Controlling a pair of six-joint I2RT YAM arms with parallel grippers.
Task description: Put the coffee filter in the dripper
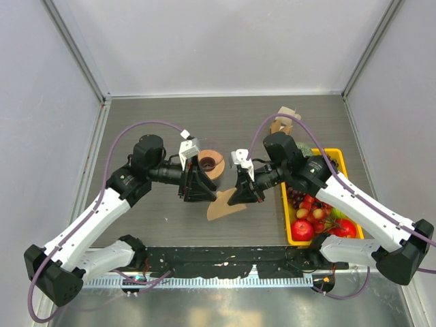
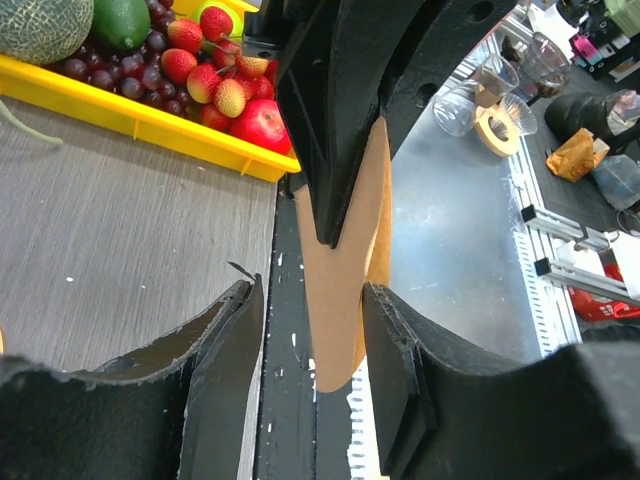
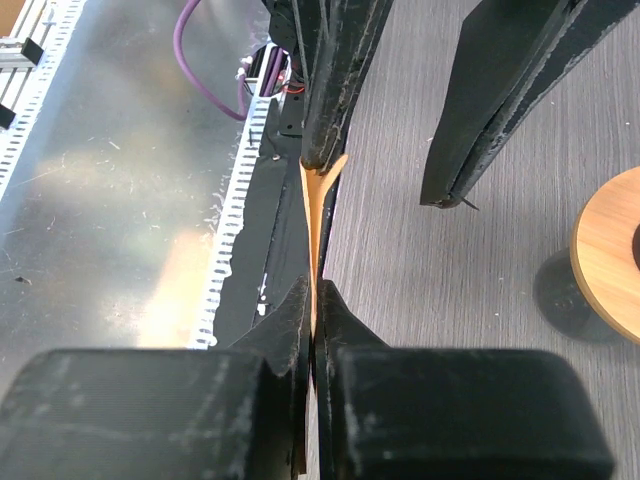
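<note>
the coffee filter (image 1: pixel 221 208) is held on its edge between the two grippers, near the dripper (image 1: pixel 211 164) but not in it. the dripper stands on the table (image 1: pixel 170 122) just behind. the right gripper (image 3: pixel 313 295) is pinched tight on one side of the paper. the left gripper (image 2: pixel 312 300) has its jaws apart around the other side, with one finger (image 2: pixel 400 340) very close to the paper; if it touches, i cannot tell. a yellow fruit tray (image 1: pixel 337 158) lies at the right.

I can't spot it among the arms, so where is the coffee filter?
In the top view, the coffee filter is centre-table, pinched in the right claw, with the open left claw straddling it, just in front of the dripper.
</note>
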